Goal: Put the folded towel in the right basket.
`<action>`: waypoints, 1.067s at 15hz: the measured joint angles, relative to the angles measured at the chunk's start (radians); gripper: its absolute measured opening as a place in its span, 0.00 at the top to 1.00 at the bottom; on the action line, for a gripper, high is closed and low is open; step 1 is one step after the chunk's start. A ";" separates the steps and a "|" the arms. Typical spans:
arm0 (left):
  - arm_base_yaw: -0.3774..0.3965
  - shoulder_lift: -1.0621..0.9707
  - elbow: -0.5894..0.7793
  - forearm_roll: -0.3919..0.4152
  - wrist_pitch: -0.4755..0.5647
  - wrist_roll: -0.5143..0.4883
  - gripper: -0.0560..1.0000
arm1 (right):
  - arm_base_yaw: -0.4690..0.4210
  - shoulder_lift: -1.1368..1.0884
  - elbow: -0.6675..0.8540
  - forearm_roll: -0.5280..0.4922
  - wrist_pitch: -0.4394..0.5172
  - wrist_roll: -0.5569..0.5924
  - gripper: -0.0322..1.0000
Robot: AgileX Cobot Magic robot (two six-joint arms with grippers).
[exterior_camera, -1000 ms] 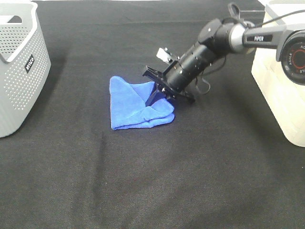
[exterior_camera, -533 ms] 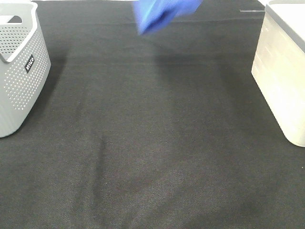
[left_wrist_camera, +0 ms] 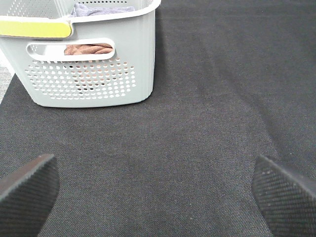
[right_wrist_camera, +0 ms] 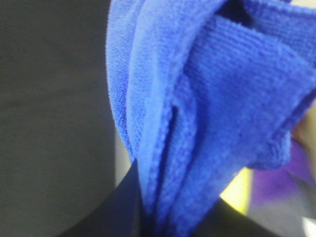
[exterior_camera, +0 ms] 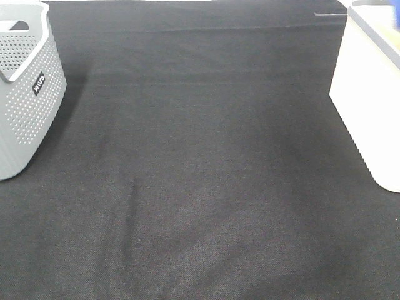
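Black tablecloth [exterior_camera: 200, 237] at 6 o'clock. Left gripper [left_wrist_camera: 157, 190] sits high over it, pads spread wide. Grey basket [exterior_camera: 25, 94] at 9 o'clock, brown cloth [left_wrist_camera: 89, 49] inside. White right basket [exterior_camera: 369, 112] at 3 o'clock. Folded towel [right_wrist_camera: 207, 98], blue, is up off the cloth: right gripper [right_wrist_camera: 143, 217] is clamped on it and it fills the wrist view. Overhead shows only a blue sliver at 2 o'clock, frame edge, over the right basket's rim.

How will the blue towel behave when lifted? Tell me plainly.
Probably floppy: the blue towel hangs in loose, drooping folds. Likely light for its size, as it looks like thin cloth. Its fuzzy weave should resist slipping, though the folds may open.
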 joint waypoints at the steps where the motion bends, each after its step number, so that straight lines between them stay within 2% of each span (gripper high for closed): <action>1: 0.000 0.000 0.000 0.000 0.000 0.000 0.01 | -0.037 -0.005 0.040 -0.011 0.002 -0.015 0.80; 4: 0.000 0.000 0.000 0.000 0.000 0.000 0.01 | -0.071 0.054 0.089 -0.025 0.003 -0.018 0.80; 5: 0.000 0.000 0.000 0.000 0.000 0.000 0.01 | -0.071 0.099 0.092 -0.027 0.002 -0.018 0.67; 7: 0.000 0.000 0.000 0.000 0.000 0.000 0.01 | -0.071 0.144 0.095 -0.056 0.001 -0.018 0.23; 8: 0.000 0.000 0.000 0.000 0.000 0.000 0.01 | -0.071 0.147 0.095 -0.070 0.001 -0.010 0.12; 10: 0.000 0.000 0.000 0.000 0.000 0.000 0.01 | -0.071 0.135 0.095 -0.070 0.001 0.001 0.05; 12: 0.000 0.000 0.000 0.000 0.000 0.000 0.01 | -0.065 0.076 0.095 -0.021 0.001 -0.033 0.04; 14: 0.000 0.000 0.000 0.000 0.000 0.000 0.01 | -0.041 0.030 0.096 -0.019 0.001 -0.044 0.03; 16: 0.000 0.000 0.000 0.000 0.000 0.000 0.01 | 0.053 -0.101 0.164 -0.098 -0.012 -0.022 0.03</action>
